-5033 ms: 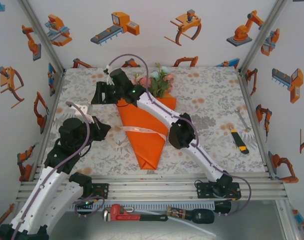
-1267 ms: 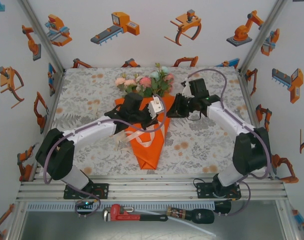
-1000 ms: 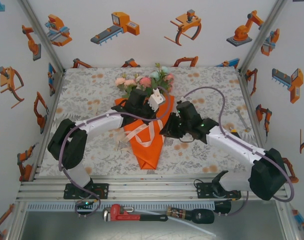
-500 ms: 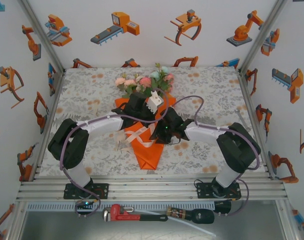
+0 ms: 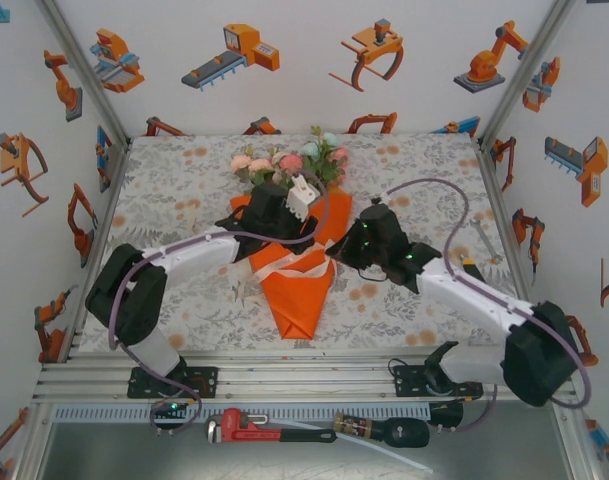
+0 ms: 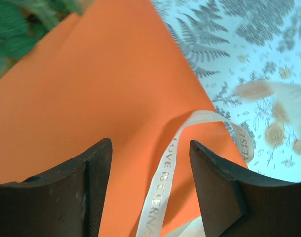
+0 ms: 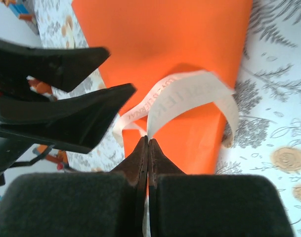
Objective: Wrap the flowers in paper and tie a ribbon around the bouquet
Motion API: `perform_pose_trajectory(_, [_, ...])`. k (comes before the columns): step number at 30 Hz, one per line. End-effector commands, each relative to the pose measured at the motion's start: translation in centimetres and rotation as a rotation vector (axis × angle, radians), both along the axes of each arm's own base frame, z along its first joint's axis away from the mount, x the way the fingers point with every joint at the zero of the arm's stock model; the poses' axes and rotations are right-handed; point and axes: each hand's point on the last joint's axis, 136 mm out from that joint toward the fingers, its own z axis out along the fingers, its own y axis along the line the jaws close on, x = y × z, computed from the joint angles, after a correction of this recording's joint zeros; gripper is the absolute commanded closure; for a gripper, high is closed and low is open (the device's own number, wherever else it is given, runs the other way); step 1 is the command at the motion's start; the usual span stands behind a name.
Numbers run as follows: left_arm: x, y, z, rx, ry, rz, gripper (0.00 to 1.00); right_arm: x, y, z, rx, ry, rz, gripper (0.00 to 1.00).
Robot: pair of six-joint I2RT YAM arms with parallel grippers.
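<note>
The bouquet (image 5: 302, 295) lies mid-table (image 5: 414, 170), its orange paper cone tapering to 6 o'clock and the flowers (image 5: 289, 165) spilling out at 12 o'clock. The ribbon (image 5: 284, 266) crosses the cone as a loose pale band, one end trailing onto the table at 9 o'clock. The left gripper (image 5: 279, 228) sits over the cone's wide upper part, its arm reaching in from 8 o'clock. The right gripper (image 5: 336, 253) is at the cone's 3 o'clock edge, where the ribbon ends, its arm coming from 4 o'clock. A red pipe wrench (image 5: 264, 428) lies below the table's rail at 6 o'clock

Overhead camera looks down; both wrist cameras closely face the paper (image 6: 91, 89).
</note>
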Motion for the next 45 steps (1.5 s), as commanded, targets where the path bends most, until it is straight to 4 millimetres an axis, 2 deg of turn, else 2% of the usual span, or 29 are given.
perform_pose_trajectory(1, [3.0,7.0,3.2,-0.151,0.073,0.456,0.39,1.1,-3.3,-1.1,-0.109,-0.021,-0.099,1.00])
perform_pose_trajectory(3, [2.9,12.6,2.0,-0.184,0.216,0.762,0.43,2.1,-4.2,-0.9,-0.116,-0.028,-0.122,1.00])
perform_pose_trajectory(5, [1.4,17.6,-0.4,-0.193,0.348,1.006,0.48,3.2,-5.4,-0.7,-0.123,-0.036,-0.153,1.00])
perform_pose_trajectory(8, [-0.2,21.9,-3.8,-0.229,0.501,1.211,0.48,4.7,-6.6,-0.5,-0.113,-0.040,-0.167,1.00])
perform_pose_trajectory(13, [0.4,22.0,-7.5,-0.280,0.658,1.237,0.48,6.4,-7.1,-0.4,-0.113,-0.032,-0.143,1.00])
perform_pose_trajectory(18, [2.6,21.5,-9.1,-0.360,0.681,1.268,0.46,6.9,-6.5,-0.5,-0.095,-0.018,-0.105,1.00])
perform_pose_trajectory(22, [2.9,21.2,-11.0,-0.363,0.740,1.306,0.45,6.8,-6.5,-0.7,-0.095,-0.009,-0.104,1.00])
perform_pose_trajectory(26, [3.0,21.3,-12.4,-0.332,0.760,1.324,0.52,6.7,-7.2,-0.4,-0.106,-0.016,-0.129,1.00])
perform_pose_trajectory(28, [3.0,21.4,-12.8,-0.324,0.762,1.325,0.65,7.1,-7.4,0.4,-0.103,-0.032,-0.141,1.00])
perform_pose_trajectory(30, [2.8,21.8,-13.0,-0.314,0.765,1.337,0.75,8.0,-7.6,1.8,-0.093,-0.061,-0.149,1.00])
perform_pose_trajectory(33, [2.6,22.6,-12.7,-0.312,0.746,1.354,0.86,9.9,-8.8,5.7,-0.085,-0.141,-0.176,1.00])
perform_pose_trajectory(36, [2.3,23.6,-12.2,-0.307,0.732,1.367,0.92,11.8,-10.8,9.9,-0.095,-0.225,-0.225,1.00])
perform_pose_trajectory(39, [2.0,24.6,-12.0,-0.313,0.724,1.381,0.99,13.3,-13.7,13.1,-0.107,-0.276,-0.304,1.00])
perform_pose_trajectory(42, [1.5,26.1,-11.9,-0.326,0.713,1.411,1.00,14.3,-16.2,15.5,-0.119,-0.314,-0.361,1.00])
perform_pose_trajectory(45, [1.2,28.3,-11.5,-0.337,0.690,1.449,1.00,14.9,-18.0,16.5,-0.132,-0.329,-0.393,1.00])
